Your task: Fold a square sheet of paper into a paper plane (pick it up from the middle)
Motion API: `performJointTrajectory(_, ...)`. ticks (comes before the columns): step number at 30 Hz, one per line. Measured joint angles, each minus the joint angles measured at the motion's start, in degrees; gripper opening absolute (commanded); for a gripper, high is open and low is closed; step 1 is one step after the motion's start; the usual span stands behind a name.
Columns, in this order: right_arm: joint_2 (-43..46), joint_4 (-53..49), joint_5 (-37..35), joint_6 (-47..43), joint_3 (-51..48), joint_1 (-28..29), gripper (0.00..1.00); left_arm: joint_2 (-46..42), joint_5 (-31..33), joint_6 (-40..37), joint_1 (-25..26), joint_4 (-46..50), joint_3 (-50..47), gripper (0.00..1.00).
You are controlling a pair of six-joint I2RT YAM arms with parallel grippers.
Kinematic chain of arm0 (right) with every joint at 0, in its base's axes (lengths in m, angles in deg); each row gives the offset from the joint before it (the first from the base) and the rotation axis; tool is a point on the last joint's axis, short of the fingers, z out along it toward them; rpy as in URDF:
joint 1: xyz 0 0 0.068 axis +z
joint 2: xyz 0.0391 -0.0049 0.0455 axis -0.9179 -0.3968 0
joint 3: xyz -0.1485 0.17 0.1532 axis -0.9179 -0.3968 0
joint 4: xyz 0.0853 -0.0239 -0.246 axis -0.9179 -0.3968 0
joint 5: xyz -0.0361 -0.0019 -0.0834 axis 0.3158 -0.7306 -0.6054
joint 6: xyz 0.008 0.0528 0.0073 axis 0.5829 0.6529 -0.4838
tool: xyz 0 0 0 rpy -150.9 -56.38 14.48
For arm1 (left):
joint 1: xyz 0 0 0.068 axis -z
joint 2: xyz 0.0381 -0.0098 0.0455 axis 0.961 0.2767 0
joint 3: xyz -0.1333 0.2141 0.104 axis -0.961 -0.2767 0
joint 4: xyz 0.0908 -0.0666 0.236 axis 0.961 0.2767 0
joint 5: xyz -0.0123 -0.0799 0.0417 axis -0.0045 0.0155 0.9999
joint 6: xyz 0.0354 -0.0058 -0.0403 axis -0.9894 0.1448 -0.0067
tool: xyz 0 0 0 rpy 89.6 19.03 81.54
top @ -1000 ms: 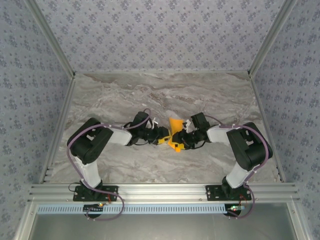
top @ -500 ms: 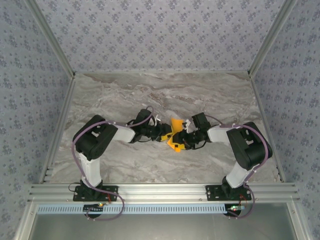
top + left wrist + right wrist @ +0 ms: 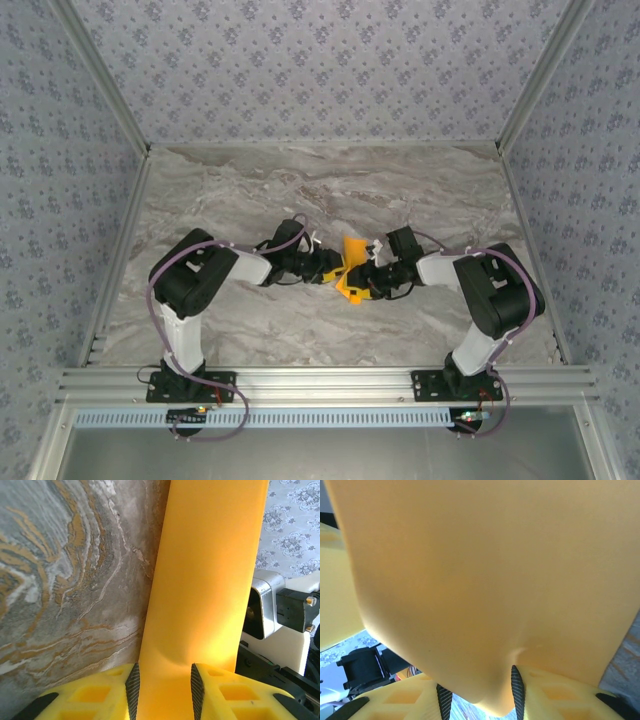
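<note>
Marble table and patterned walls surround the orange sheet.

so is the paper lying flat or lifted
Lifted: the paper stands up off the table, bowed, between both arms' jaws.

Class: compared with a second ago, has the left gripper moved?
Yes, slightly: the left gripper has edged right toward the orange paper, judged against its arm's fixed base.

The marble-veined table is grey and brown; an aluminium rail runs along its near edge.
</note>
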Motion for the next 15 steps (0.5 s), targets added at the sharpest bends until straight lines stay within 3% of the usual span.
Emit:
performJointTrajectory(7, -0.15, 0.55, 0.63, 0.02, -0.76, -1.29, 0.34, -0.33, 0.0, -0.13, -0.72, -0.15, -0.66, 0.35)
performJointTrajectory(15, -0.15, 0.98, 1.64, 0.09, -1.03, -1.95, 0.39, -5.05, -0.76, -1.79, -2.32, 0.22, -6.54, 0.41)
